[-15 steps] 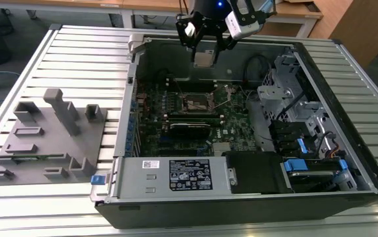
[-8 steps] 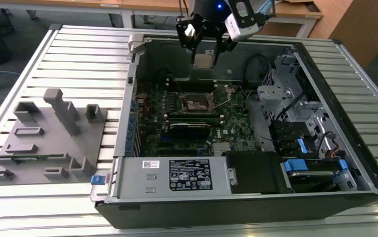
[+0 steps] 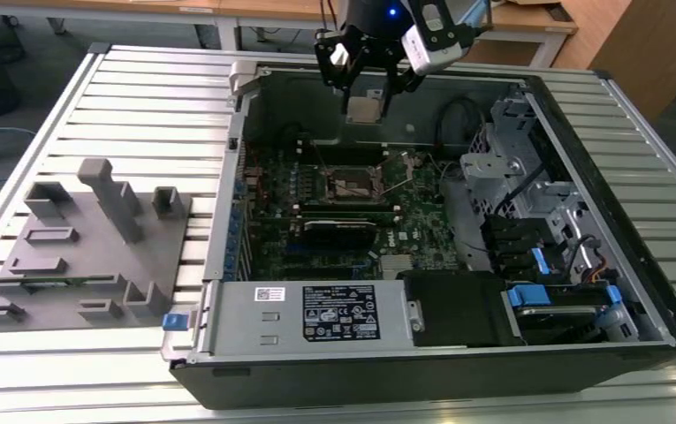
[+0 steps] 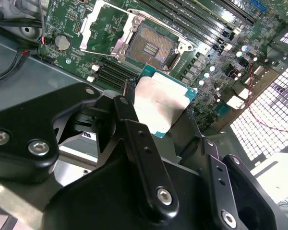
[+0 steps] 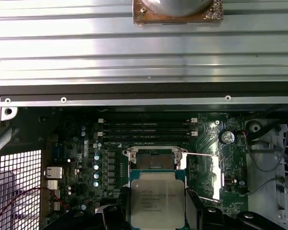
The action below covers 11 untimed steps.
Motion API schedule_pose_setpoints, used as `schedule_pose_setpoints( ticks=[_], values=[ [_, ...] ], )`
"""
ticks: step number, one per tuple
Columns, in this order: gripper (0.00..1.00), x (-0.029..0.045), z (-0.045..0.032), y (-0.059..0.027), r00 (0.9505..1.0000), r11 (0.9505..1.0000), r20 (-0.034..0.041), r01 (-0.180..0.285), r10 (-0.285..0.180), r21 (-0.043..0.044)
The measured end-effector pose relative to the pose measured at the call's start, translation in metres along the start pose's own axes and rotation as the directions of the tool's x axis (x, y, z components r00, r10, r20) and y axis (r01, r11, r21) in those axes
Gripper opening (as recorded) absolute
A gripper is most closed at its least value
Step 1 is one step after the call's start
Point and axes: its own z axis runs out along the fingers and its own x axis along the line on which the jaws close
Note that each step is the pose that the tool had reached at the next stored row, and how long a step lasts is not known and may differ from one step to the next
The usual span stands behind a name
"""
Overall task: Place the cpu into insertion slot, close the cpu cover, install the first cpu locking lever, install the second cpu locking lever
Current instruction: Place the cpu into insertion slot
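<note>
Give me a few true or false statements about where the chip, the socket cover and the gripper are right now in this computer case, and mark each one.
1. The black gripper is shut on the small flat square cpu with the dull grey metallic top. True.
2. The cpu sits in the square insertion socket on the green board. False: the socket is empty and the cpu is held clear of it.
3. The thin dull-metal cpu cover is closed over the socket. False: it is swung open to one side.
4. A grey moulded fixture lies on the slatted metal table, at the exterior view's left of the open black computer case. True.
</note>
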Motion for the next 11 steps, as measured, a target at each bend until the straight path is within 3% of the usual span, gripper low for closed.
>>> schedule_pose_setpoints(
  ticks=[6,11],
  values=[
    [0.54,0.0,0.0002,0.0,1.0,1.0,0.0,0.0,0.0,0.0],
    [0.54,-0.0001,0.005,-0.0005,1.0,1.0,0.0001,0.0,0.0,0.0]
  ],
)
